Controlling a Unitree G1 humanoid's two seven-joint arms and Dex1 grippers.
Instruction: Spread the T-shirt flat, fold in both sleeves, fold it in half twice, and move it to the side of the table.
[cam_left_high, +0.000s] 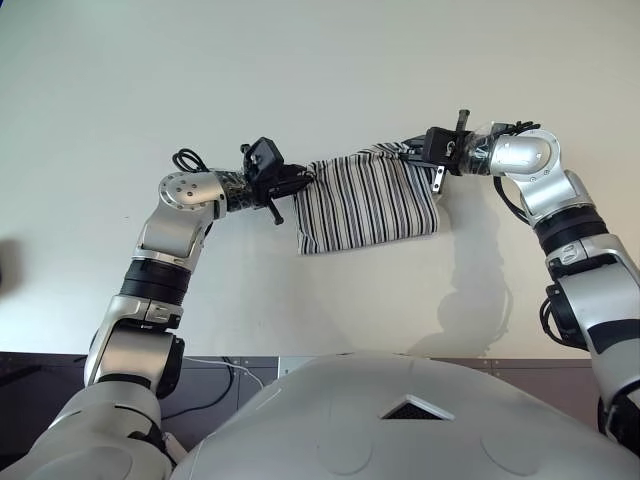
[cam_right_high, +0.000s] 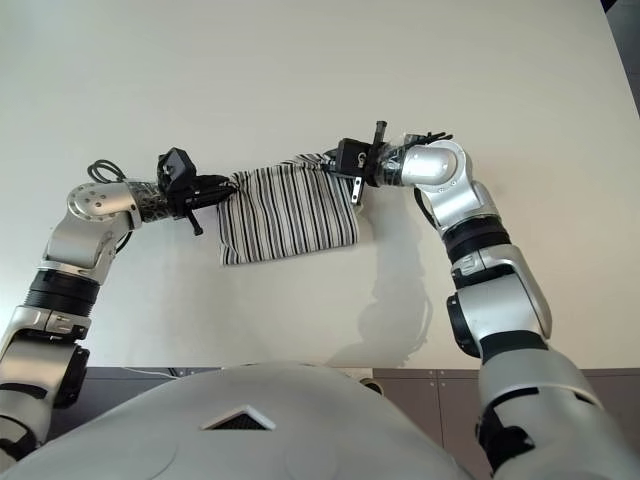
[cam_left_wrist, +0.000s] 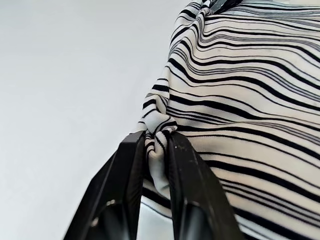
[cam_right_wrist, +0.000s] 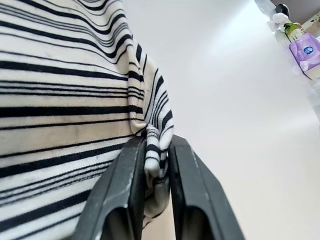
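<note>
T-shirt folded small, mid-desk at 12 o'clock | my left fingers pinch its 10 o'clock corner, right fingers clamp its 1 o'clock corner | likely fold finished: lay corners down where they are, open both grippers.

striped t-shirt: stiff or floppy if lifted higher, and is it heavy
Likely floppy: the black-and-white striped fabric T-shirt bunches into folds at the left pincer and right pincer. Probably light: two small pinches seem to hold it up.
</note>
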